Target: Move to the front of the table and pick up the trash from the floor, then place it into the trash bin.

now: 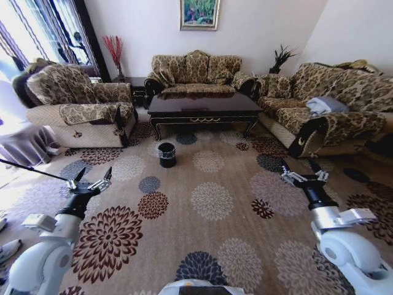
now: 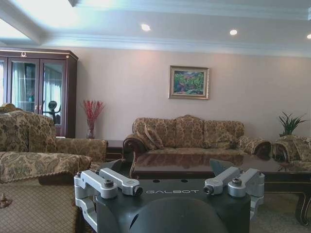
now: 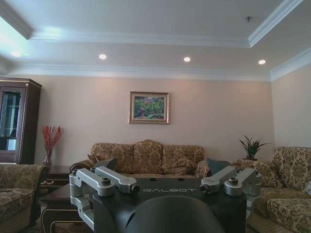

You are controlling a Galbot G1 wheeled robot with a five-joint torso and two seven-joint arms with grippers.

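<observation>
Flowered beige carpet floor lies before you; far off, dark glossy desk, black lined bin. Both pincers open, empty; litter probably light, crushable.

Table stands at the far middle of the floor, its front edge facing the robot. Trash bin sits on the floor before the table's front left corner, apart from it. One sofa behind the table against the far wall, a second sofa left of the table, a third to its right (the three ring the table). Picture hangs on the wall above the far sofa. Left gripper over the near left floor, right gripper over the near right, well apart, both nearer than the bin.
</observation>
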